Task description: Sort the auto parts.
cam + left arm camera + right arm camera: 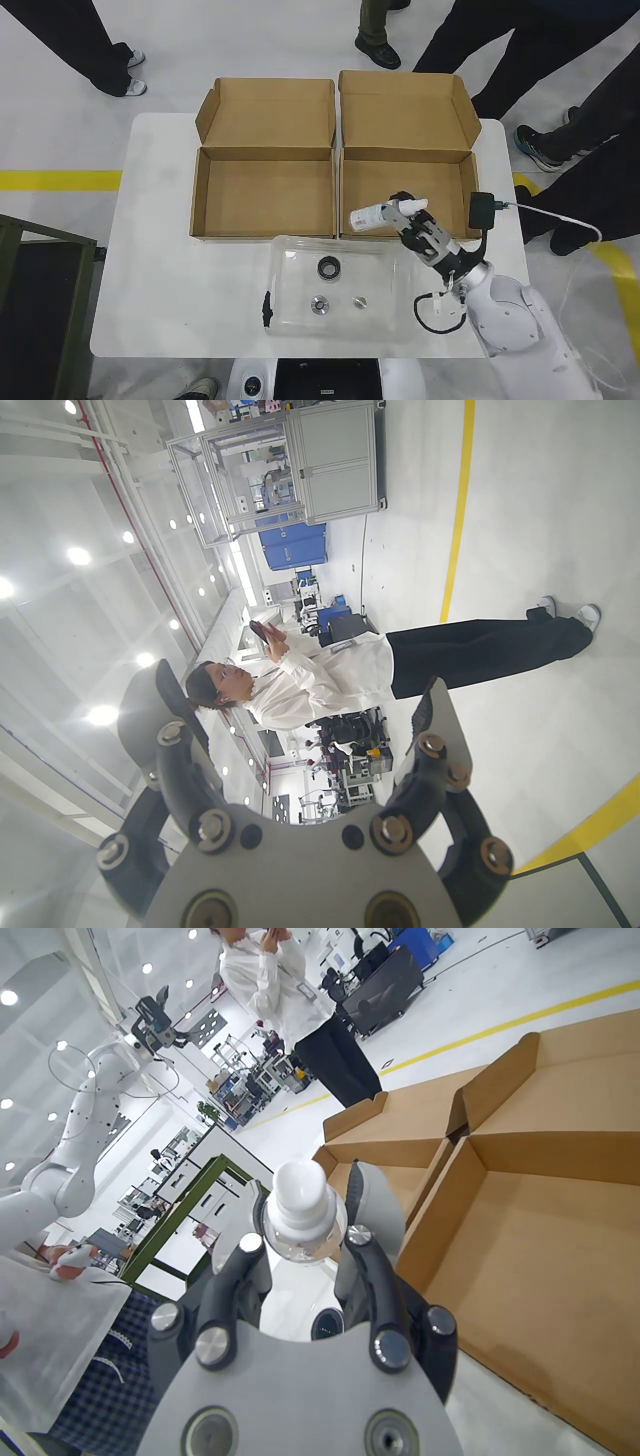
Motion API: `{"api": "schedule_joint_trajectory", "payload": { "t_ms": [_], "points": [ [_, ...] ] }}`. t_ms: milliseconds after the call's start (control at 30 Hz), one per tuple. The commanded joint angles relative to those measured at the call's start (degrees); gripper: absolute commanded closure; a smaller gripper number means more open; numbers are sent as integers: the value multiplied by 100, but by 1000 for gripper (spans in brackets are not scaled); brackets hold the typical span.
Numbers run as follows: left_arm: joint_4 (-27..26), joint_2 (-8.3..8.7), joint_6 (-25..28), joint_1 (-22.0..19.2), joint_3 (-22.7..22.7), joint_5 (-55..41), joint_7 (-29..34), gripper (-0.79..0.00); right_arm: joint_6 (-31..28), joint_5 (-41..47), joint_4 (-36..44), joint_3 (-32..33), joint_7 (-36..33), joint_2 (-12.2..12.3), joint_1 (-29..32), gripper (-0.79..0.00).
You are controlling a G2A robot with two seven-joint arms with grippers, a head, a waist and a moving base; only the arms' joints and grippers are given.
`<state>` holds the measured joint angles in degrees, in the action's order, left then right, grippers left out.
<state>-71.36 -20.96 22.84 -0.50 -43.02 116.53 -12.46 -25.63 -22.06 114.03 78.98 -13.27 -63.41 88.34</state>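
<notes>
My right gripper point(403, 214) is shut on a bottle with a white cap point(370, 216), held sideways over the near wall of the right cardboard box point(405, 185). In the right wrist view the bottle point(301, 1208) sits between the fingers point(372, 1208), and the box's brown floor point(530, 1253) lies beside it. A clear plastic tray point(390, 280) at the table's front holds a black ring point(328, 268), a metal disc point(321, 305) and a small screw point(361, 300). My left gripper point(300, 680) is open, holds nothing and is raised off the table, facing out into the room.
A second cardboard box point(265, 195), its lid open, stands left of the right box. A small black piece point(266, 308) rests at the tray's left edge. A black adapter with a white cable point(483, 210) is mounted on my right arm. People stand around the table's far side.
</notes>
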Motion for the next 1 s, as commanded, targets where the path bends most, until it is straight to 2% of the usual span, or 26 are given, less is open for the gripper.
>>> {"api": "schedule_joint_trajectory", "payload": {
  "t_ms": [0,400,600,967],
  "points": [
    [0,0,0,0,0,0,0,-785,79,92,0,39,48,-6,-11,0],
    [0,0,0,0,0,0,0,-785,223,209,-76,137,207,-38,-150,0],
    [0,0,0,0,0,0,0,-785,283,-87,-149,37,201,-56,-251,0],
    [0,0,0,0,0,0,0,-785,544,-1590,-652,-423,317,-118,-826,0]
  ]
}}
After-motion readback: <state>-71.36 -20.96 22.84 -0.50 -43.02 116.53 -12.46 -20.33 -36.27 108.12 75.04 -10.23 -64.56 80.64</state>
